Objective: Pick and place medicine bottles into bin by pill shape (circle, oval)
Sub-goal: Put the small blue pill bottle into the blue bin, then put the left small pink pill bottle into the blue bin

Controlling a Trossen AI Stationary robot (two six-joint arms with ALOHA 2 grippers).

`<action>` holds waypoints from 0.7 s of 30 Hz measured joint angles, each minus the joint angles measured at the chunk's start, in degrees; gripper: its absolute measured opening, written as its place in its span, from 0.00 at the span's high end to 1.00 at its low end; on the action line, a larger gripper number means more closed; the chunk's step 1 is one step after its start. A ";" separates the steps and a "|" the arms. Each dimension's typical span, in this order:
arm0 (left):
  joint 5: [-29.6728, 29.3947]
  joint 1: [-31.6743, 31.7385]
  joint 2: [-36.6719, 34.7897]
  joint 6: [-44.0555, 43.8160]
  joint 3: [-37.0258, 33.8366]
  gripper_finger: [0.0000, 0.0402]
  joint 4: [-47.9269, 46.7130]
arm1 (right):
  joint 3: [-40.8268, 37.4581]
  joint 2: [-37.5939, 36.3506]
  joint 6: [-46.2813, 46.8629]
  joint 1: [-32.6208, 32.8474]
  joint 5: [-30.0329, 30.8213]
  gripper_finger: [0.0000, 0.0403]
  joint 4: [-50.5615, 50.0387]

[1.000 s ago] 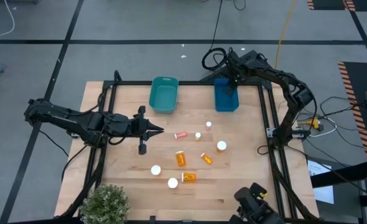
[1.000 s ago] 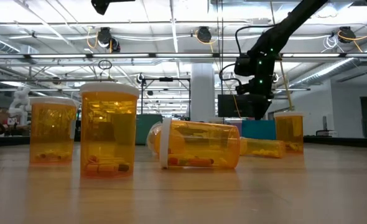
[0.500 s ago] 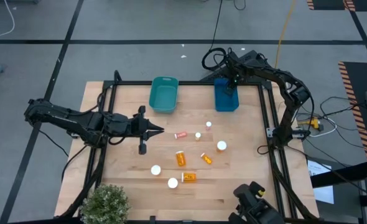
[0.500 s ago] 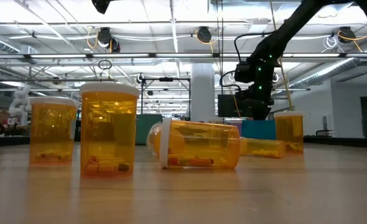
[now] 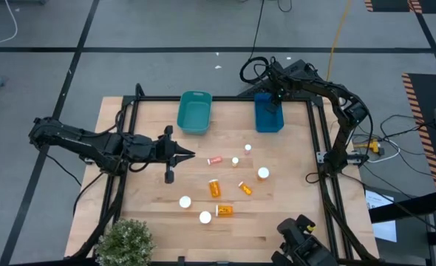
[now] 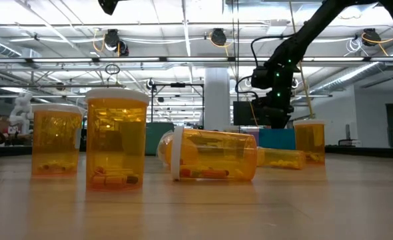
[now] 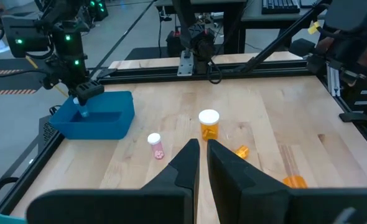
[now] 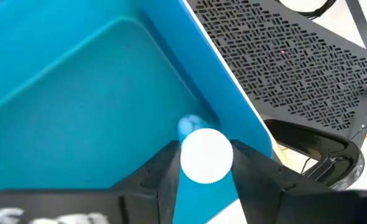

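Observation:
Several medicine bottles stand or lie on the wooden table, among them an upright white-capped one, an orange one lying down and one standing near the front. My right gripper hangs over the blue bin at the far edge, shut on a white-capped bottle. My left gripper hovers shut above the table's left half, left of a small pink bottle, touching nothing. A teal bin stands left of the blue one. My right gripper pinches the bottle between its two fingers, one on each side of the round white cap. The fingers point down into the blue bin. The bottle is upright, cap up. The cap hides its body, and I cannot tell whether it touches the bin floor.
A potted plant sits at the table's near left corner. A black frame runs along the table's sides. Bare wood lies between my left gripper and the teal bin and along the near right.
My right gripper has moved slightly down over the blue bin, still shut on the bottle.

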 joint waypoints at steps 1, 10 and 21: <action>0.00 0.00 -0.01 0.00 0.00 0.91 0.00 | 0.00 0.00 0.01 -0.02 0.00 0.64 -0.01; 0.00 0.00 0.00 0.00 0.00 0.91 0.00 | -0.02 0.02 0.68 -0.01 -0.02 0.55 1.47; 0.02 0.00 -0.01 -0.02 0.00 0.91 0.00 | -0.04 -0.97 1.12 0.00 1.29 0.40 1.95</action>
